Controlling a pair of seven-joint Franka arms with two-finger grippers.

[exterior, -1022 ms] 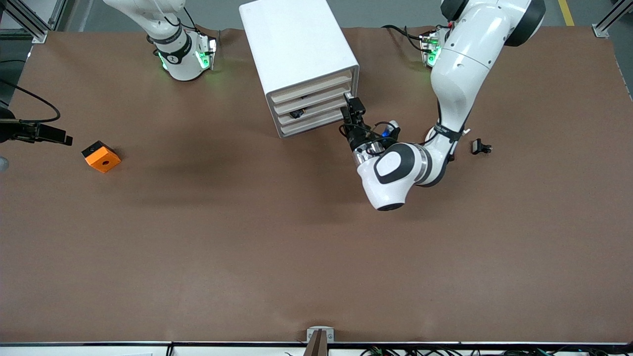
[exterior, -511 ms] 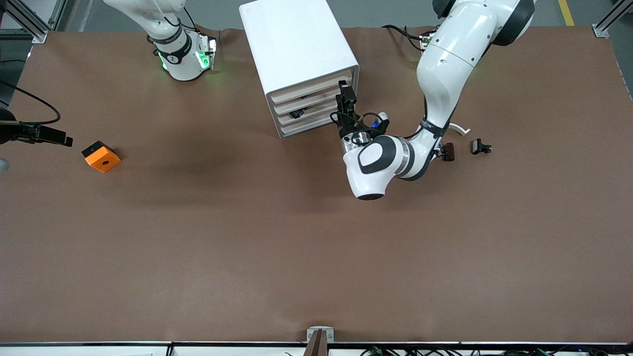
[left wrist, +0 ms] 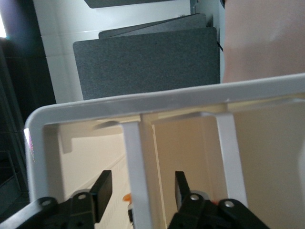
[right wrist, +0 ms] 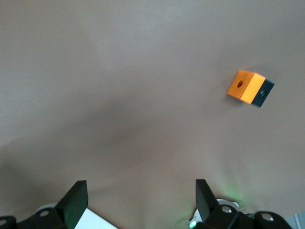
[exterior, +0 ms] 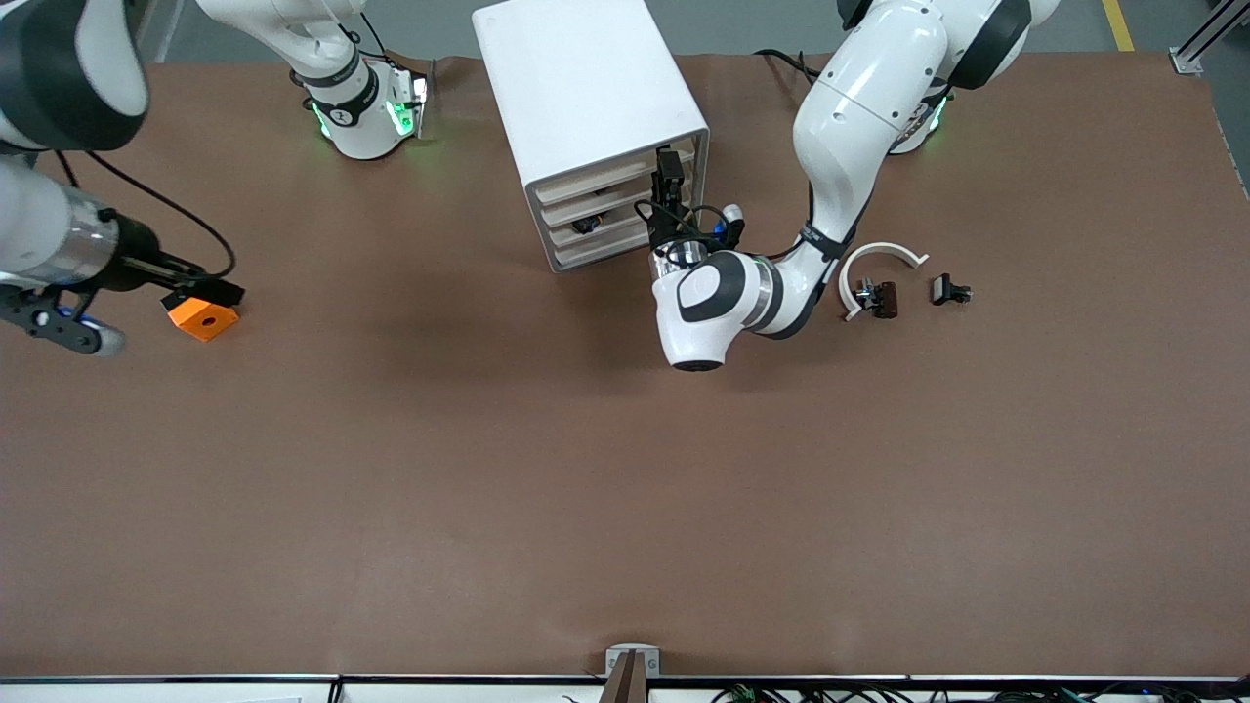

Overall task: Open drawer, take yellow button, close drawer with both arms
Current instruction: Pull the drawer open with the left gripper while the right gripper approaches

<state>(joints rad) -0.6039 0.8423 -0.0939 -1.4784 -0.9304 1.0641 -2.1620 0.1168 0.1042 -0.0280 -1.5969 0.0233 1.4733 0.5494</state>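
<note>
fingers (left wrist: 101,191) of the left gripper (exterior: 669,187) are sitting apart, straddling a white shelf edge of the cabinet (exterior: 586,107) at its open front, not clamping it. a speck of orange, maybe the button (left wrist: 126,197), is showing between them. right gripper (right wrist: 138,200) is hanging wide open over the table (exterior: 488,469) near the orange cube (exterior: 201,317).

The white cabinet, with open compartments between its shelves, sits near the table's edge by the robot bases. The button cannot be made out.
</note>
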